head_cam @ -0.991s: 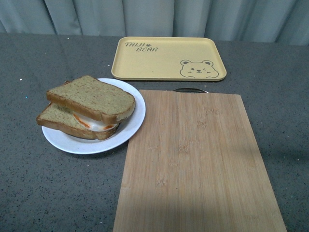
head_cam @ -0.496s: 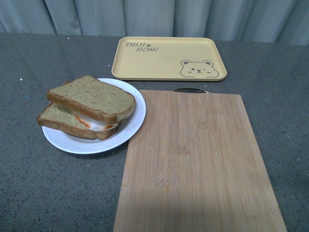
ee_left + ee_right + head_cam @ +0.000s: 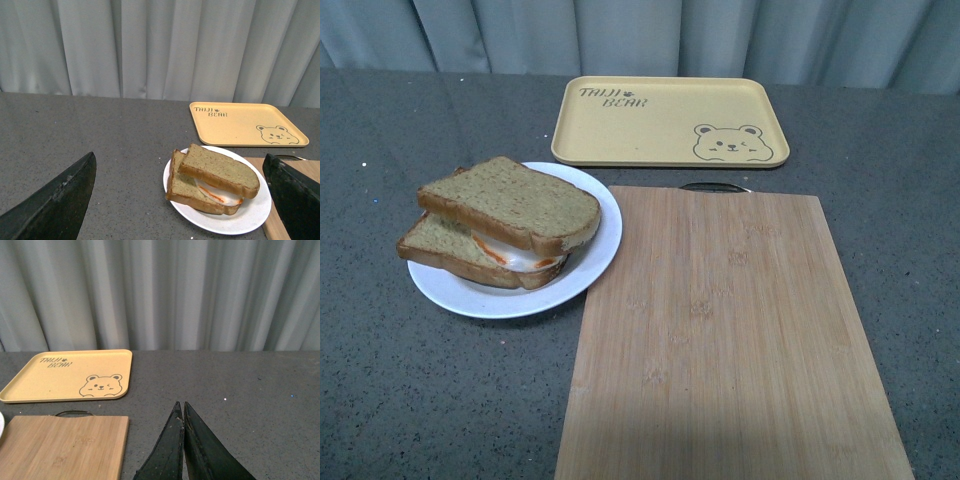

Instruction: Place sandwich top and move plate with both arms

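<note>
Sandwich top [image 3: 510, 202] set on the egg slice [image 3: 445, 245], white plate [image 3: 480, 298] at left centre of the front view.
The top slice lies skewed over the lower one; the plate's rim overlaps the left edge of the bamboo cutting board [image 3: 730, 330]. Left gripper [image 3: 178, 157] is spread wide and holds nothing; right gripper [image 3: 182, 405] is pressed closed, empty.

No visible change anywhere in view
</note>
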Robot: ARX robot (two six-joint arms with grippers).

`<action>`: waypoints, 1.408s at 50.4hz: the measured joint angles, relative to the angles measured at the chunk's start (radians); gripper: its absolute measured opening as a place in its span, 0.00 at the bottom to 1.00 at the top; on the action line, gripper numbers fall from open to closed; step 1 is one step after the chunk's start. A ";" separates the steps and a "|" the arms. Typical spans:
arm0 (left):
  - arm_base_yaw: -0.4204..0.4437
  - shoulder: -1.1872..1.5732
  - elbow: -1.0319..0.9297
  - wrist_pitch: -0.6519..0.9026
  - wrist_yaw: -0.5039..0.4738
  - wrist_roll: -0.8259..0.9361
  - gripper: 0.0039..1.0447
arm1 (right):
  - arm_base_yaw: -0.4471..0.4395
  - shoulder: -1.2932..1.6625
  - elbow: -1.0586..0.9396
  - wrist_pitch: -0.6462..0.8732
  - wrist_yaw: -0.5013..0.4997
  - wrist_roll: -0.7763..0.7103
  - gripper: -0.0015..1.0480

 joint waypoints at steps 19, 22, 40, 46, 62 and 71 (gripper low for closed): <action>0.000 0.000 0.000 0.000 0.000 0.000 0.94 | 0.000 -0.208 -0.003 -0.190 0.000 0.000 0.01; 0.000 0.000 0.000 0.000 0.000 0.000 0.94 | 0.000 -0.246 -0.003 -0.225 0.000 0.000 0.01; 0.000 0.000 0.000 0.000 0.000 0.000 0.94 | 0.000 -0.386 -0.003 -0.361 0.000 0.000 0.01; 0.000 0.000 0.000 0.000 0.000 0.000 0.94 | 0.000 -0.423 -0.003 -0.397 0.000 0.000 0.01; 0.000 0.000 0.000 0.000 0.000 0.000 0.94 | 0.000 -0.507 -0.003 -0.482 0.000 0.000 0.01; 0.000 0.000 0.000 0.000 0.000 0.000 0.94 | 0.000 -0.675 -0.003 -0.655 -0.003 0.000 0.01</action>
